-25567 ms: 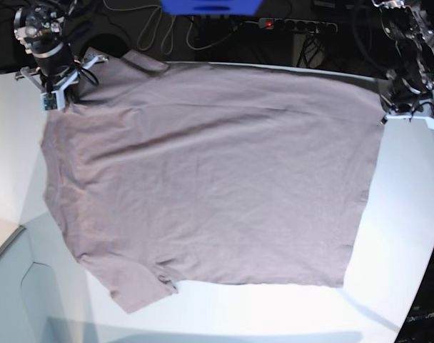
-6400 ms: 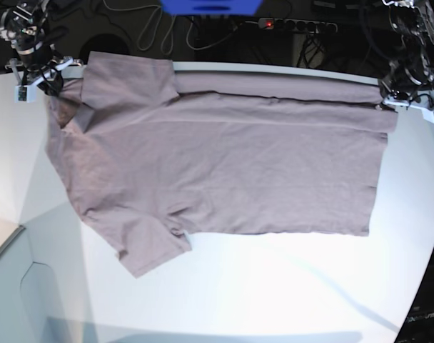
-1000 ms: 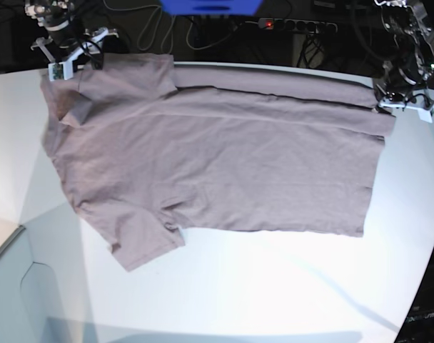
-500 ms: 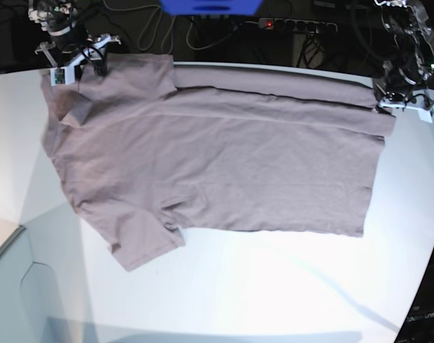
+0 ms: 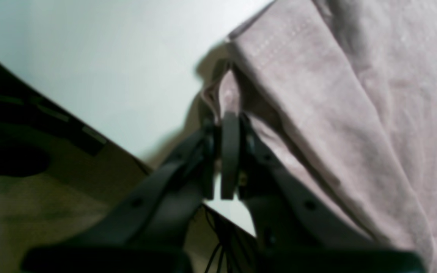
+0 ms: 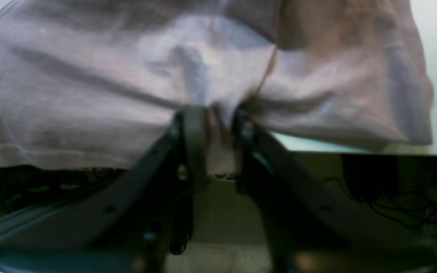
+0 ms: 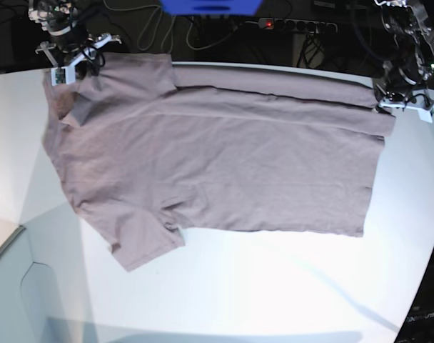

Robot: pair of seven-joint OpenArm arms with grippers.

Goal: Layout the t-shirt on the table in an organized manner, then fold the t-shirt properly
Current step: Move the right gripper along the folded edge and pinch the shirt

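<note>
One power strip (image 7: 297,26) with a red light and loose cables (image 7: 156,32) on the dark floor past the far edge of the table (image 7: 274,286); nothing between arms and cloth. Right gripper (image 6: 214,125) at the far left corner, tilted down from beyond the edge, fingers (image 6: 195,132) nearly together with a bunched fold of the t-shirt (image 7: 217,157) pinched between them. Left gripper (image 5: 226,125) at the far right corner, reaching in low over the rim, fingers (image 5: 230,151) pressed shut on the hem corner. T-shirt spread flat across the far half of the white table, far edge folded over in a narrow band, one sleeve pointing toward the near left. Dark room behind.
</note>
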